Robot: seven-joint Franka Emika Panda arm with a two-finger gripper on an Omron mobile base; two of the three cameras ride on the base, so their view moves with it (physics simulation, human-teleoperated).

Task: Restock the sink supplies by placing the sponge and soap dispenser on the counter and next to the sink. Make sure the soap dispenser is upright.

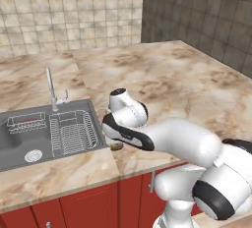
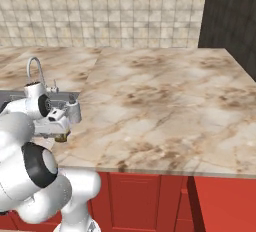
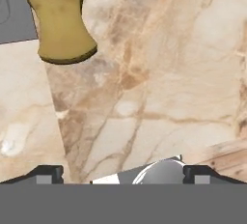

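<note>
The sponge (image 3: 60, 19) sits flat on the bench (image 1: 187, 84) right at the sink (image 1: 19, 138) edge — the spot the restock wants. The hand (image 2: 64, 121) hangs just above it, fingers spread wide, gripping nothing — looks freshly dropped off.

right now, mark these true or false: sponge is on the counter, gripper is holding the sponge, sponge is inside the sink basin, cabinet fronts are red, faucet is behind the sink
1. The sponge lies on the counter. True.
2. The gripper holds the sponge. False: the fingers stand wide apart and the sponge lies free ahead of them.
3. The sponge is inside the sink. False: it rests on the marble beside the basin's edge.
4. The cabinet fronts are red. True.
5. The faucet stands behind the sink. True.
</note>
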